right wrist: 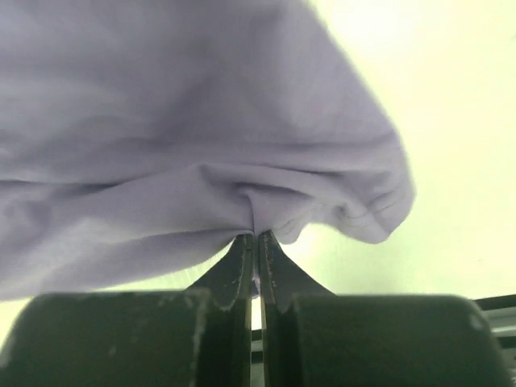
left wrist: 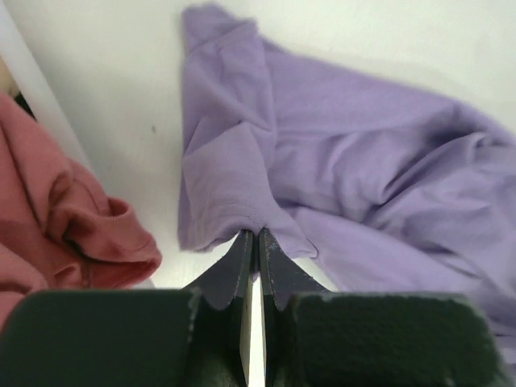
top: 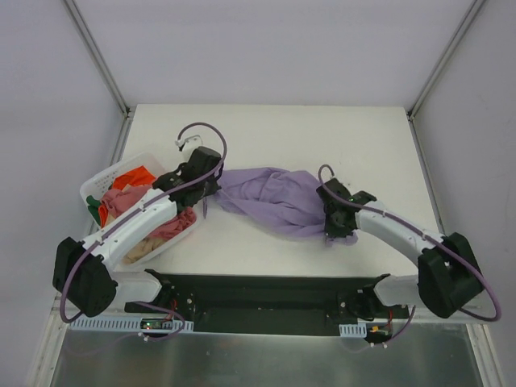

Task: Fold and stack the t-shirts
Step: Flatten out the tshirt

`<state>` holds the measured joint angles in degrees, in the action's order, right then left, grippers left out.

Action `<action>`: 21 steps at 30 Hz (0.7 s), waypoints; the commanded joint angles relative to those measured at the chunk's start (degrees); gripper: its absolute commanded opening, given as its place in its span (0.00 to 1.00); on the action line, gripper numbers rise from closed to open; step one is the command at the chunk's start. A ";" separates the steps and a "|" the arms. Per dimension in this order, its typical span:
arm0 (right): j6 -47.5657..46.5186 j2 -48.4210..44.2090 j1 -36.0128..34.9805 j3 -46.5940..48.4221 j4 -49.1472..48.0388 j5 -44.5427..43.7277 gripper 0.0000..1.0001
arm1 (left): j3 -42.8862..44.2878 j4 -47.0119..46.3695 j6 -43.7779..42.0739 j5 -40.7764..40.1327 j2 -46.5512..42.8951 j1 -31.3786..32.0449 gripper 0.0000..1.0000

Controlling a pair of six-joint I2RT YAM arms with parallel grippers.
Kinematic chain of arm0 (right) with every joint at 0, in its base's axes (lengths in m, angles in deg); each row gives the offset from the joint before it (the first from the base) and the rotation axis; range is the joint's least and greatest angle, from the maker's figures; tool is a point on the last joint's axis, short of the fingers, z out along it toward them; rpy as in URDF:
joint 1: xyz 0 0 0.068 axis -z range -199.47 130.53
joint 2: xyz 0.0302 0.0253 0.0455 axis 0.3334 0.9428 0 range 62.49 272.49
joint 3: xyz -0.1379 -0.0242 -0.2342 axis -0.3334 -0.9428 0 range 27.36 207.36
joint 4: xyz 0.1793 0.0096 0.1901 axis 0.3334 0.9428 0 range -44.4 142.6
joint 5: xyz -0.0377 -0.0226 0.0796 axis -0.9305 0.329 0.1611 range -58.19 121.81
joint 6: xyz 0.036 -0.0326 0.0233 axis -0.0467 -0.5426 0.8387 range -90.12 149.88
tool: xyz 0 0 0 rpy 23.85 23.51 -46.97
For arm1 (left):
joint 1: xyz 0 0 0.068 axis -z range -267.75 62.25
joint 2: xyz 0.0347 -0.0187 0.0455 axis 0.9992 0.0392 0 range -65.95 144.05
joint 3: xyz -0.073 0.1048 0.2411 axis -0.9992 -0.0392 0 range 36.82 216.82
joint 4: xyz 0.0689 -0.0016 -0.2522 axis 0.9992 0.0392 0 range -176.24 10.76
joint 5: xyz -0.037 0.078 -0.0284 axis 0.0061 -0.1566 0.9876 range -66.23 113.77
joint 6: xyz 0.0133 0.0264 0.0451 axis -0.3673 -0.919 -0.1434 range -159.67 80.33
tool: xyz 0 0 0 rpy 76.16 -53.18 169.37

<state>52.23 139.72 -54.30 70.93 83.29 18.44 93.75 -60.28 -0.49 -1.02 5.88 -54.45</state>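
A lavender purple t-shirt (top: 274,197) lies crumpled on the white table between my two arms. My left gripper (top: 211,192) is shut on its left edge; in the left wrist view the jaws pinch a fold of the purple cloth (left wrist: 234,193) at the fingertips (left wrist: 256,235). My right gripper (top: 332,227) is shut on its right lower edge; in the right wrist view the hem (right wrist: 242,161) bunches at the closed tips (right wrist: 256,239). Salmon pink (top: 173,226), orange-red (top: 133,177) and beige (top: 141,250) shirts lie in the basket.
A white plastic laundry basket (top: 98,187) stands at the table's left edge under my left arm, with a green item (top: 95,208) inside. A pink shirt (left wrist: 64,218) hangs over its rim. Grey walls enclose the table on three sides.
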 commanded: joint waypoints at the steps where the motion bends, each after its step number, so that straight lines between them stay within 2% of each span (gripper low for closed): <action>1: -9.50 -9.19 4.93 9.93 2.03 -7.36 0.00 | 9.50 -1.52 -2.96 -5.51 -0.64 -0.25 0.00; 9: -20.84 -21.23 8.55 28.39 4.84 -17.74 0.00 | 27.86 -1.96 -12.71 -12.29 -3.01 -0.17 0.00; 11: -24.26 -23.34 8.64 33.75 5.37 -17.40 0.00 | 32.26 -2.66 -15.61 -11.33 -4.33 -0.16 0.00; 15: -29.11 -25.55 8.55 45.52 7.47 -10.91 0.00 | 40.44 -5.30 -22.29 -4.84 -7.84 -0.08 0.00; 21: -31.93 -26.52 8.64 62.92 12.13 1.83 0.01 | 49.76 -6.79 -28.10 10.26 -11.80 -0.08 0.00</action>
<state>25.02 114.26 -45.91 125.01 90.92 12.11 136.89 -62.97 -21.50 -1.13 -2.36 -54.34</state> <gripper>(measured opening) 0.021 0.008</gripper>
